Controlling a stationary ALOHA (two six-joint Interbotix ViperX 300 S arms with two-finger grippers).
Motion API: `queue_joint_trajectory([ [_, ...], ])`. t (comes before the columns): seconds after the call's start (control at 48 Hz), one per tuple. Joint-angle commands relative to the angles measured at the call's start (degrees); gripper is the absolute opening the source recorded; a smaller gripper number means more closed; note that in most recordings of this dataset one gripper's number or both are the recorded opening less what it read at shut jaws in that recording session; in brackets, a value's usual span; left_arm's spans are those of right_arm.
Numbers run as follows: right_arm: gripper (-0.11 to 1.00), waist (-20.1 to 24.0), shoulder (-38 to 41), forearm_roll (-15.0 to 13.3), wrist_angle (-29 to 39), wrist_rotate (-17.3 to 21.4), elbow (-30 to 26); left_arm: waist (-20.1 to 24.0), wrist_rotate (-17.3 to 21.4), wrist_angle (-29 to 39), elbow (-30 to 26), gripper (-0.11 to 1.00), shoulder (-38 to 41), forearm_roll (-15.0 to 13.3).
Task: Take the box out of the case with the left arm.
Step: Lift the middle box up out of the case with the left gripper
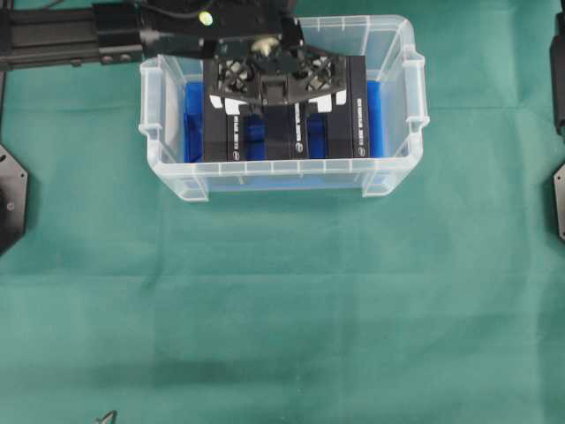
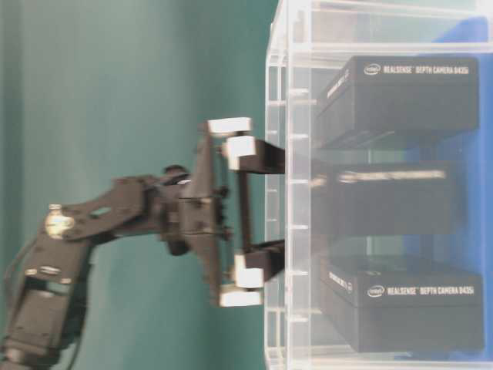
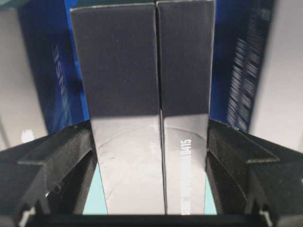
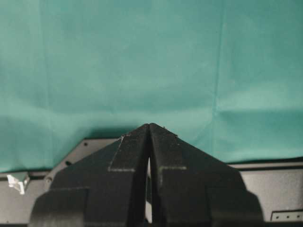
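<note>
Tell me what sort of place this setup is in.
Most likely a robotics lab workbench. A green cloth covers the table, black robot arm bases sit at its edges, and a clear plastic case holds black depth-camera boxes under the left end effector.

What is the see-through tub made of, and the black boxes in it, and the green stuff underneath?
The case looks like clear, glossy plastic: you see the boxes through its walls. The black boxes look like smooth printed cardboard, with sharp edges and a soft shine. The green cover looks like cloth, matte with faint creases.
</note>
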Motion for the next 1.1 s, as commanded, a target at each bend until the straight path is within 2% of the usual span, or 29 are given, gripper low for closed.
queue_joint_trajectory([
  [0.0,0.0,-0.09,-0.18,-0.26,-0.35,-0.09,-1.49,0.0,0.0,2.64,-4.31,0.62,-3.52,-0.26],
  [0.604,0.0,0.0,-0.18,-1.14,-0.26,-0.09,-1.58,0.0,0.35,20.04,-25.05,0.62,-5.45,-0.26],
  [0.791,0.0,0.0,-0.18,-1.14,-0.35,-0.09,-1.58,-0.35,0.35,23.38,-27.77,0.62,-4.75,-0.18],
  [1.083,0.0,0.0,-0.18,-1.14,-0.35,0.0,-1.58,-0.26,0.35,23.55,-27.33,0.62,-4.83,-0.26],
])
